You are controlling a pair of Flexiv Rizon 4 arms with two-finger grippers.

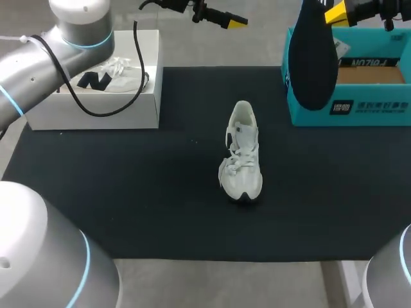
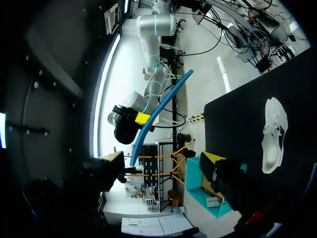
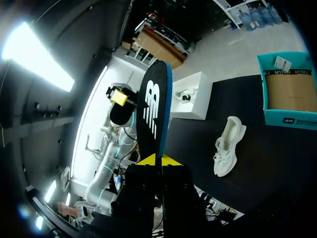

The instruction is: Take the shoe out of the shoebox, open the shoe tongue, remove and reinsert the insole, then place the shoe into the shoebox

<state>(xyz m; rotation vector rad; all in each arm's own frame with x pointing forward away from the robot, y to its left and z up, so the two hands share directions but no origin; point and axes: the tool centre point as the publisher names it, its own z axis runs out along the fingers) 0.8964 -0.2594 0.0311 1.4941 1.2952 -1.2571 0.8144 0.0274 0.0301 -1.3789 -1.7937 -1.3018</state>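
Pinching insole upright, right hand hides its gripped end; left hand spread wide; shoe on mat.

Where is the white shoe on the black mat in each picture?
Head view: shoe in the middle of the mat, left of the teal box and nearer me.
Left wrist view: shoe on the mat, apart from the teal box.
Right wrist view: shoe on the mat, beyond the insole that the right tool holds.
Shared landmark: the teal box.
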